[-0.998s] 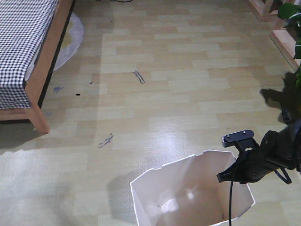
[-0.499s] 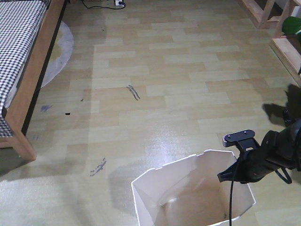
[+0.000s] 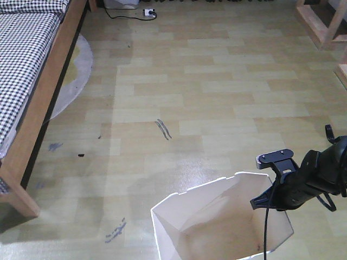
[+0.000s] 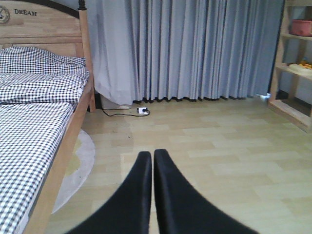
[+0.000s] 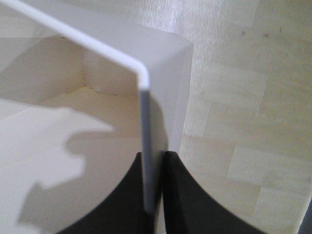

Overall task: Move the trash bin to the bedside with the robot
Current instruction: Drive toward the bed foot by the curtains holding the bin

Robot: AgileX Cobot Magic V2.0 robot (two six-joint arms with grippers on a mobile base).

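Trash bin (image 3: 217,214): white, with an angular rim and an open top, at the bottom edge of the front view; its base is cut off by the frame.
Right claw (image 5: 155,165): clenched on the trash bin's thin wall just beside a rim corner, with one black finger inside and one outside.
Right arm (image 3: 312,181): black, reaching in from the right edge to the bin's right rim, with a black cable hanging down.
Left claw (image 4: 151,157): fingers pressed together with nothing between them, pointing across the floor (image 3: 227,81) toward the grey curtain (image 4: 195,48).
Bed (image 3: 24,81): a light wooden frame and checked bedding, along the left edge, well apart from the bin.
Rug (image 3: 73,76): round, grey, partly under the bed.
Power strip (image 3: 148,12): white, on the floor near the far wall.
Scuff marks (image 3: 162,129): dark streaks on the planks between the bed and the bin.
Shelf (image 4: 292,58): wooden, at the right of the left wrist view.
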